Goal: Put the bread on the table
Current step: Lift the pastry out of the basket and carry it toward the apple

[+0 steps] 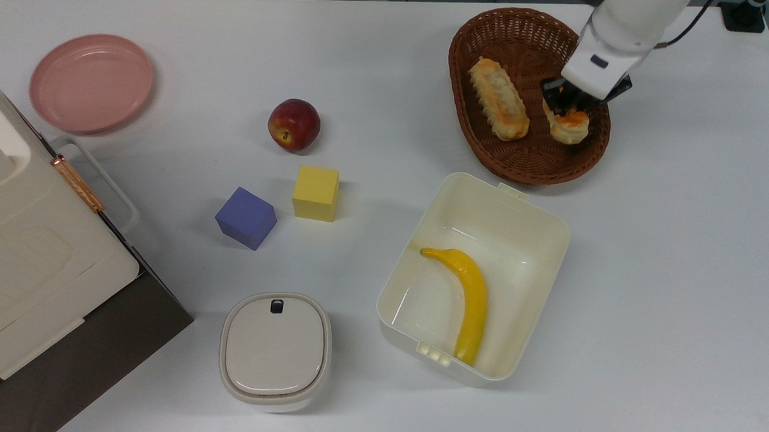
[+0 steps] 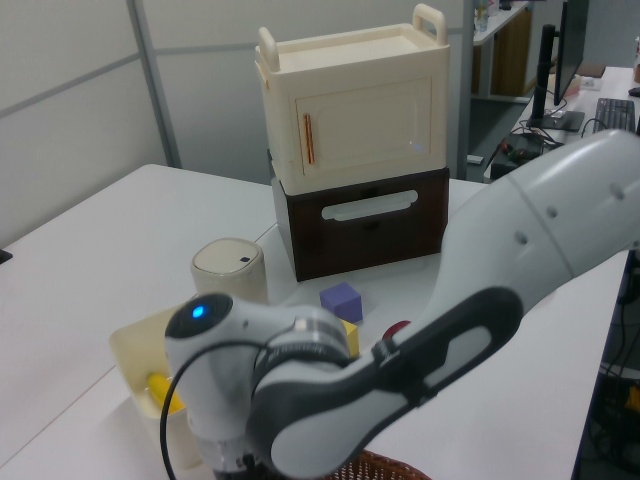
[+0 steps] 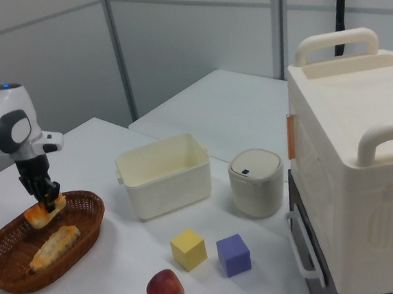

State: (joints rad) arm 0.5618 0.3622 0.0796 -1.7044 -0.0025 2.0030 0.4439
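With the tool (image 1: 570, 102) clamped on the bread (image 1: 571, 125), which hangs just above the basket (image 1: 523, 160) beside the stick (image 1: 498, 107), we should lift clear of the rim, then lower onto bare worktop (image 1: 670, 222) before letting go.

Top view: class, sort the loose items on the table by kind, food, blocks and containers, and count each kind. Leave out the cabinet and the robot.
Food: 4 (bread, pastry stick, apple, banana)
Blocks: 2 (yellow, purple)
Containers: 4 (basket, tub, lidded pot, plate)
Total: 10
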